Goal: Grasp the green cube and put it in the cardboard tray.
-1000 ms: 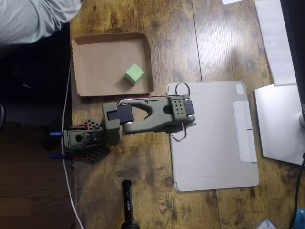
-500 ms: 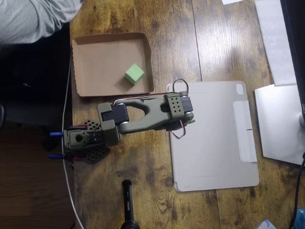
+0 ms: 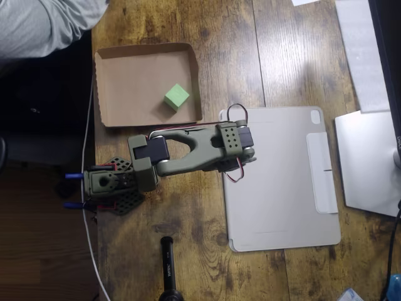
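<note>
I work on a wooden table [image 3: 219, 50] of dark, knotty brown planks, the grain running up and down in the overhead view. Left of it the floor [image 3: 37, 238] is dark wood too, deep in shadow. A white cable [image 3: 88, 163] runs along the table's left edge. A grey sleeve [image 3: 44, 22] fills the top left corner. A grey tablet cover [image 3: 282, 188] lies flat at right, pale sheets [image 3: 369, 163] beyond it. The light is dim and warm.
</note>
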